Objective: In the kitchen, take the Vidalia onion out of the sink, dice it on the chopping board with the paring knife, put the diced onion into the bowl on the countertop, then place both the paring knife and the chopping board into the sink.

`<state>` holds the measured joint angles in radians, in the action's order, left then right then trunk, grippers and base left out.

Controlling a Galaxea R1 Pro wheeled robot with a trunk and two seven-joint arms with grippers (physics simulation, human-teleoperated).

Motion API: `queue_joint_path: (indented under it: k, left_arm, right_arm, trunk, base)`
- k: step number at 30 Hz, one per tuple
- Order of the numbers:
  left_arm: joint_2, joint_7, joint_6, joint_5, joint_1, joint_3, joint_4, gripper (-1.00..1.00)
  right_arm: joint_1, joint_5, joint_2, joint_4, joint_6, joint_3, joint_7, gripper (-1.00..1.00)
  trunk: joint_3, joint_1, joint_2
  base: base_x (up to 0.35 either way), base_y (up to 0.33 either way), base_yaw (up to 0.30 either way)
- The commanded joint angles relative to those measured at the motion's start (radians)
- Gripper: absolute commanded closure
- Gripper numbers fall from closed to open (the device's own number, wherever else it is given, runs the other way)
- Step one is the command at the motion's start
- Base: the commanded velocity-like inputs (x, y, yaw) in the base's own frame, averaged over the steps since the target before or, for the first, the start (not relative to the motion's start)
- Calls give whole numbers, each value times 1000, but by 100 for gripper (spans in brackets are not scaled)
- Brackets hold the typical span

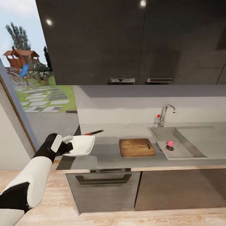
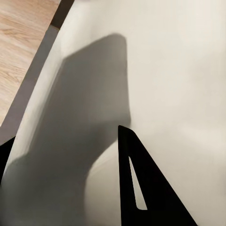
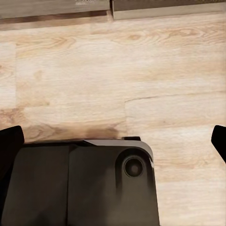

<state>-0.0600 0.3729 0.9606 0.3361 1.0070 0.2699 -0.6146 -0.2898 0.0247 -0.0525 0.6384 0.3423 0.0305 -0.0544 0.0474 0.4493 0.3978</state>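
The onion (image 1: 170,143) lies in the sink (image 1: 188,153); left jaws grip the empty bowl (image 1: 82,145), right jaws spread.

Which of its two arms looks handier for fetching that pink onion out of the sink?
Probably the right. The left pincer is busy at the white bowl, at the counter's far left, while the onion lies in the sink on the robot's right. The right pincer hangs open over the floor.

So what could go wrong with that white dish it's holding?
The left claw grips the bowl only by one edge, right at the countertop end, so it might tip or slip to the floor. The knife lies just behind it and could get bumped.
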Motion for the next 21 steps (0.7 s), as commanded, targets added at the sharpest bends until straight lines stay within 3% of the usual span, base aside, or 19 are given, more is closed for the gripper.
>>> queue_joint_path:
  k: [1, 21]
  left_arm:
    - [0, 8, 2, 12, 1, 2, -1, 100]
    - [1, -1, 2, 13, 1, -1, 18, 100]
  right_arm:
    - [0, 2, 1, 1, 1, 3, -6, -100]
    - [0, 3, 0, 0, 1, 3, -5, -100]
  trunk:
    - [2, 1, 2]
    - [2, 1, 2]
  base:
    - [0, -4, 0]
    - [58, -37, 0]
